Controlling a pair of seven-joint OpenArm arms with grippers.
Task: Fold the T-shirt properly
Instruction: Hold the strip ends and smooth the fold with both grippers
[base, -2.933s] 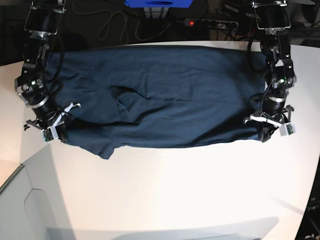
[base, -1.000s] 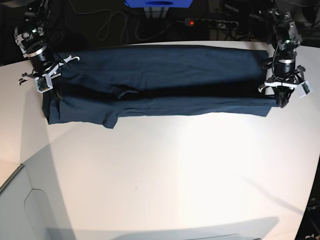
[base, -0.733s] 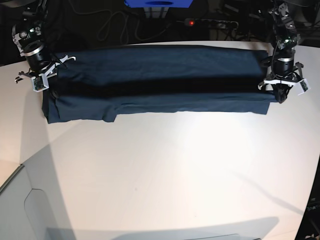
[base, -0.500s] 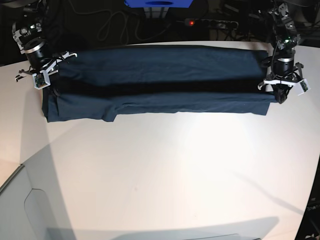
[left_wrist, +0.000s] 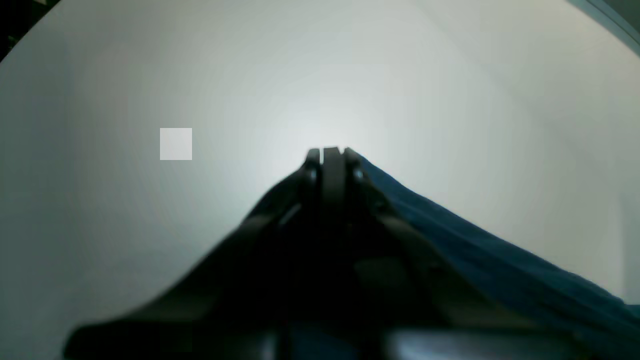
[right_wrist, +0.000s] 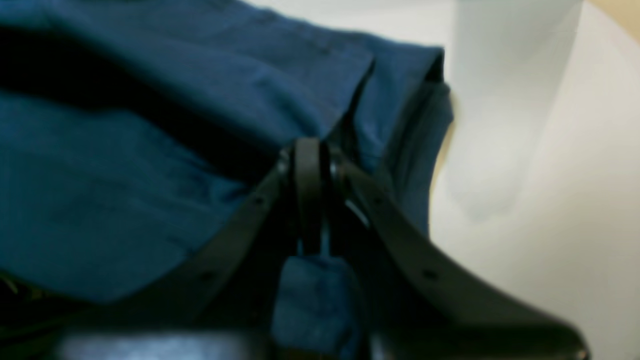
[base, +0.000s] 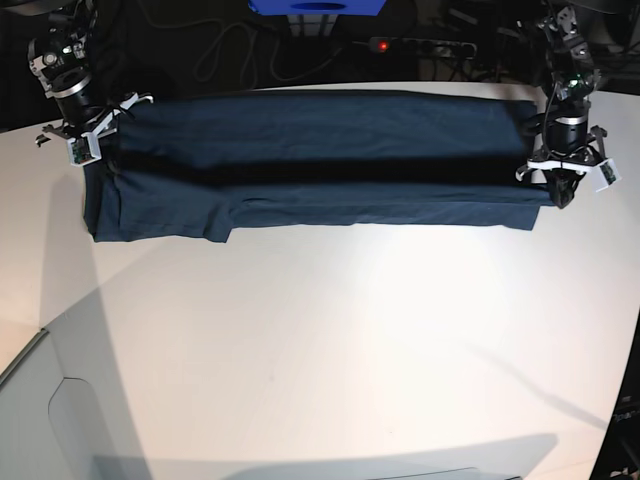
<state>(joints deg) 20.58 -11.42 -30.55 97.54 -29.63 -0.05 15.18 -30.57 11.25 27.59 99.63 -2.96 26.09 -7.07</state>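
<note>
**Ana:** Cloth first, from the left of the base view: the T-shirt (base: 320, 160) lies stretched in a long band across the far part of the white table (base: 330, 350), doubled lengthwise, with the upper layer's edge casting a dark line along the middle.

**Ben:** And the gripper at that left end?

**Ana:** That's the right gripper (base: 88, 148) (the sides swap in this view). Its jaws are pinched together on the shirt's upper layer at the corner. In the right wrist view, the right gripper (right_wrist: 311, 165) has blue cloth running between the closed fingers, with more folds lying under it.

**Ben:** Below that corner?

**Ana:** The lower layer sticks out toward the near side, ending in a small flap near the left end.

**Ben:** The other end?

**Ana:** The left gripper (base: 560, 192) points down at the shirt's right edge, clamped shut on the fabric. The left wrist view shows the left gripper (left_wrist: 327, 155) with fingers pressed together and cloth trailing off to one side over bare table.
</note>
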